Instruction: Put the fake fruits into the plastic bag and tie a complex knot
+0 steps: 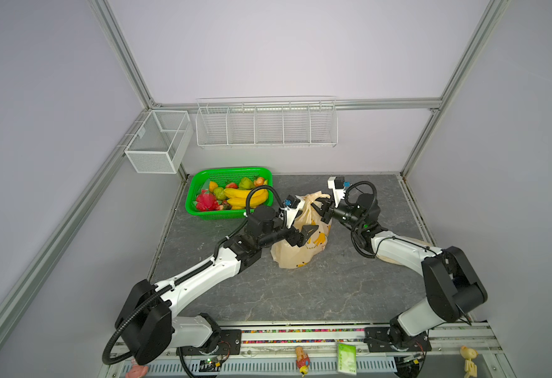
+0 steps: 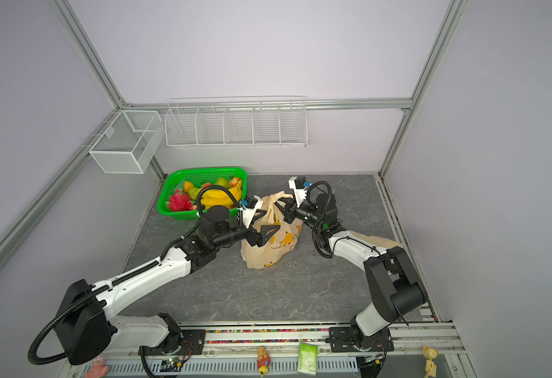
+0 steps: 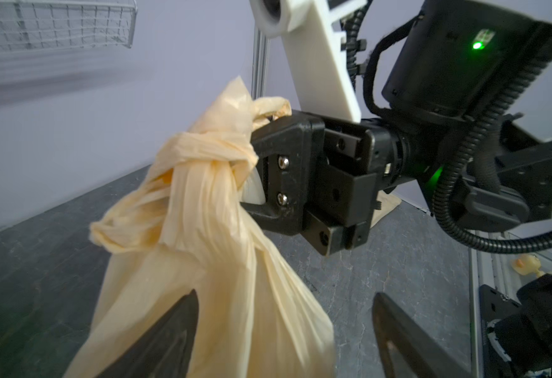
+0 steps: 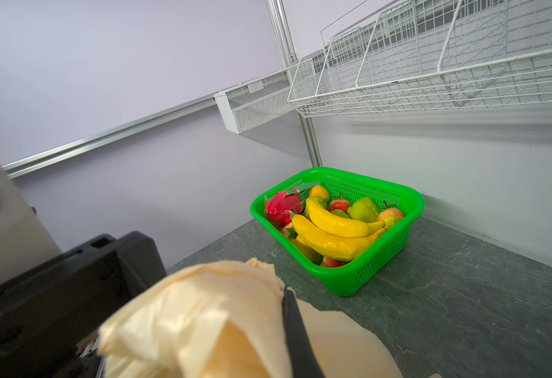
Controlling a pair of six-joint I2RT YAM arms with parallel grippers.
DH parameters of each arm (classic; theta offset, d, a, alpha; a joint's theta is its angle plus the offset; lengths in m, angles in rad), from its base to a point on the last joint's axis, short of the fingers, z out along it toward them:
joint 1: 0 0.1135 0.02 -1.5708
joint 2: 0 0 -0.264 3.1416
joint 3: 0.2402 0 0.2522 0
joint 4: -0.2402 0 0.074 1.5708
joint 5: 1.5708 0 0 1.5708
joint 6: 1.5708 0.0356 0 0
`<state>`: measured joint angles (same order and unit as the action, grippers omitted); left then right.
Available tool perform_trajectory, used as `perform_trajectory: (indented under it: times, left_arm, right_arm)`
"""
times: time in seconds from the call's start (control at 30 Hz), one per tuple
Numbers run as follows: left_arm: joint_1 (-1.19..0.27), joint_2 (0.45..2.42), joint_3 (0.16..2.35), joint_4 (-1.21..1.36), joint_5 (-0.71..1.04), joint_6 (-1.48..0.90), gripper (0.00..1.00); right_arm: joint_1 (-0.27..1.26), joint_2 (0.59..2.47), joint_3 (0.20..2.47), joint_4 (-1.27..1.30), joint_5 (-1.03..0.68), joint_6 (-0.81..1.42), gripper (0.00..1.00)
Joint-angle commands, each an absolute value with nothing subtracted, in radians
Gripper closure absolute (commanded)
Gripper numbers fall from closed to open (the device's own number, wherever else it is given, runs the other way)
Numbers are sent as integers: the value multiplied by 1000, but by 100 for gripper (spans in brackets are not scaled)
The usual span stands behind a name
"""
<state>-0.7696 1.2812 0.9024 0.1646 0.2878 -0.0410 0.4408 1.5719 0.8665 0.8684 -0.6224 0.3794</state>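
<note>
Bag [image 1: 295, 258] stands mid-surface [image 1: 333, 288]. The right pincer [image 1: 317, 207] is clamped on a handle tail at 3 o'clock of the knot [image 3: 215, 150]. The left pincer [image 1: 304, 237] gapes open against the bag at 6 o'clock. Fruits [image 1: 235, 196] fill the green basket [image 1: 232, 171] at 10 o'clock.

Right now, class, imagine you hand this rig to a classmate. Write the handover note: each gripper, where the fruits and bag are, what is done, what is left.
Left gripper: open, jaws apart beside the plastic bag, holding nothing.
Right gripper: shut on the bag's handle, right beside the knot.
The bag stands bulging on the table; its contents are hidden.
Fake fruits lie in the green basket at the table's back left.
Done: the handles are knotted.
Left: probably tighten or add to the knot, then release. The basket fruits are not bagged.
</note>
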Motion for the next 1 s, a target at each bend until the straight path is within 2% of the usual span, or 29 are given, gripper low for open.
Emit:
perform_trajectory:
  times: [0.0,0.17,0.33,0.47,0.67,0.87,0.97]
  left_arm:
    - [-740,1210,877,155,264,-36,14]
    - [-642,1115,860,141,314,-13,16]
    - [-565,1111,903,71,306,70,35]
    - [-563,1183,950,-9,340,203,46]
    - [-577,1269,912,90,411,167,65]
    - [-640,1350,903,178,425,115,73]
    - [-652,1381,878,287,418,48,74]
  right_arm:
    - [440,1582,854,938,-644,402,93]
    - [442,1580,861,922,-662,385,93]
    - [442,1575,867,916,-678,382,93]
    - [447,1578,873,919,-680,394,93]
    - [465,1586,873,970,-658,447,93]
    - [483,1603,873,1050,-609,529,93]
    - [490,1625,873,1124,-604,594,93]
